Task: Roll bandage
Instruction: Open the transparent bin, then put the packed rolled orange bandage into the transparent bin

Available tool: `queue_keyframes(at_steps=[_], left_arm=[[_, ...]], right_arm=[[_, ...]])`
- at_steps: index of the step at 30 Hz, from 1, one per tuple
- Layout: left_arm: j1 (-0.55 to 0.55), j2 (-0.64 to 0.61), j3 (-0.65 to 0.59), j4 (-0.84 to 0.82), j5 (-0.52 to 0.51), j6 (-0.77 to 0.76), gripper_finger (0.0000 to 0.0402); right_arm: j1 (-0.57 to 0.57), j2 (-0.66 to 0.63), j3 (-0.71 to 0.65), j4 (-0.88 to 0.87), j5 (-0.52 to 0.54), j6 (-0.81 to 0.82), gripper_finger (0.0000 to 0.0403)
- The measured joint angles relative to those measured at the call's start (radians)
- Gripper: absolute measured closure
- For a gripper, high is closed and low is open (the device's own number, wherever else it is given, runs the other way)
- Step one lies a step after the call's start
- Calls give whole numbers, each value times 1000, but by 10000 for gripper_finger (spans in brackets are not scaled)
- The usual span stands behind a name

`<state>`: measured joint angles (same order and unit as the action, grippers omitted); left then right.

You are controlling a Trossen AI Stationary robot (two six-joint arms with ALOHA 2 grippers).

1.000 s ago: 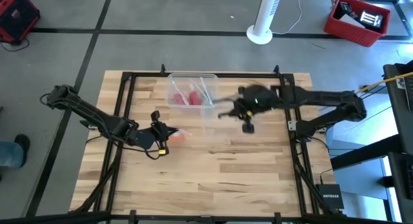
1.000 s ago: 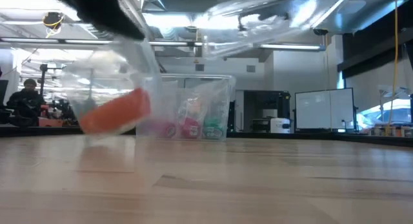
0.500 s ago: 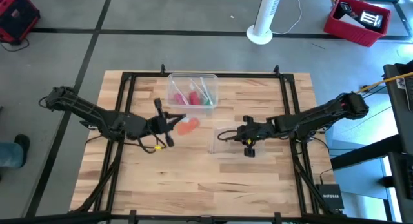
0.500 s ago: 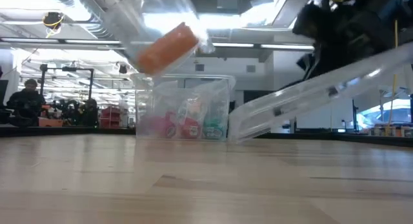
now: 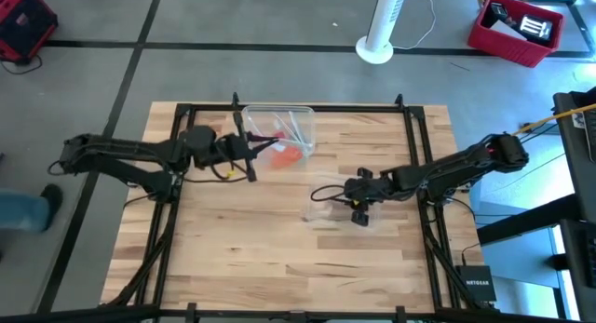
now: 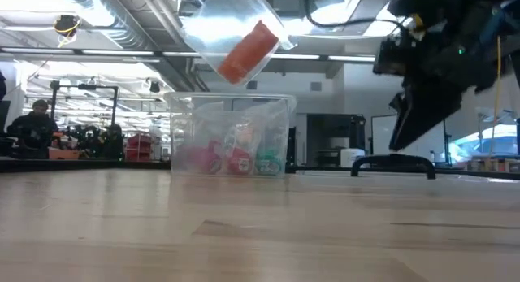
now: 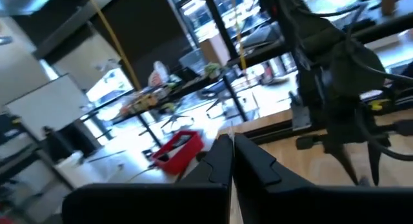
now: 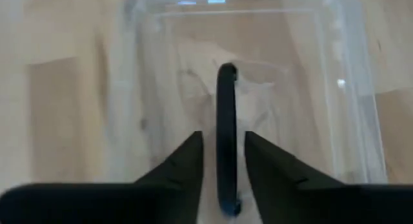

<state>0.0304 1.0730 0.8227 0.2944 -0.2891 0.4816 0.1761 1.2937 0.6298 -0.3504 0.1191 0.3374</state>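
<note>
The orange bandage roll point(image 5: 290, 154) point(image 6: 249, 51) sits inside a clear plastic wrapper point(image 6: 229, 30), which hangs in the air over the clear box point(image 5: 300, 121) point(image 6: 187, 127) holding red and green items. My left gripper point(image 5: 253, 155) point(image 7: 230, 161) is shut on the wrapper. On the table to the right lies the box's clear lid point(image 5: 319, 213) point(image 8: 161, 69), flat, with its black handle point(image 6: 392, 162) up. My right gripper point(image 5: 339, 195) point(image 8: 224, 143) slants down over it, open, one finger on each side of the handle, with small gaps. My left gripper pinches the wrapper's near-left edge point(image 5: 264, 154) between its two shut fingers, coming in level from the table's left. The wrapper hangs clear of the table and above the box, tilted, with the orange roll point(image 6: 249, 51) in its lower part.
Black frame rails point(image 5: 413, 165) run along the table's sides and far edge. A white fan base point(image 5: 376, 49) and a red crate point(image 5: 517, 27) stand on the floor beyond. A person point(image 6: 32, 123) sits far behind the table.
My left gripper has risen and gone toward the table's far-right, carrying the wrapper with the roll from low over the table to above the box. My right gripper has come down with the lid, which went from raised, through tilted, to flat on the table.
</note>
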Motion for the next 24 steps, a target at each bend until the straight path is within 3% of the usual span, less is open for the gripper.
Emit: queue_keyframes(at_steps=[6,9,12,15,19,24], left_arm=[[98,-1,0,-2,210,-57,401],[130,-1,0,-4,296,-80,401],[150,-2,0,-15,350,-97,401],[155,-2,0,-27,358,-105,401],[153,-2,0,-25,364,-106,401],[153,-2,0,-25,383,-110,401]], right_arm=[[0,-11,236,-345,-159,19,203],[-6,-11,368,-391,-94,-96,180],[-11,-15,489,-295,102,-275,172],[-33,-19,545,-13,252,-456,171],[-114,3,546,258,190,-532,171],[-219,84,543,271,-21,-469,171]])
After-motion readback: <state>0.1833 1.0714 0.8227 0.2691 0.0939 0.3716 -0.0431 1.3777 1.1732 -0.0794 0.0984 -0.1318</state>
